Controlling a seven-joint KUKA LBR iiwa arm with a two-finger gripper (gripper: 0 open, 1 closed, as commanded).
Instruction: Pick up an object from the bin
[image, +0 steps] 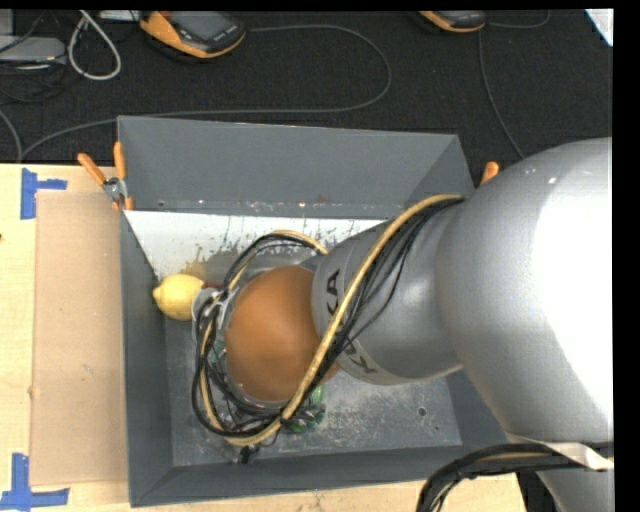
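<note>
One lemon (178, 297) is the clear candidate here, yellow and rounded, resting on the floor of the bin (290, 170) where the pale far wall slopes down. Just right of the lemon, almost touching it, sits the wrist's orange cover (270, 335), wrapped in loops of cables (205, 390). The jaws are somewhere beneath that cover, and whether they are apart or together I cannot tell.

Now the risks. The lemon looks off to the side of the wrist rather than under it, so a straight descent could close on nothing. Being round, it could also roll away along the floor if it gets nudged. The low cable loops nearest the lemon could brush it and push it off before any grasp.

Further right of the lemon and nearer the camera, a small green scrap (314, 410) pokes out from under the cover. What it is I cannot say. It might be the real target, or get caught by accident.

The thick arm (530, 290) covers most of the bin right of the lemon, so anything lying there is hidden.
</note>
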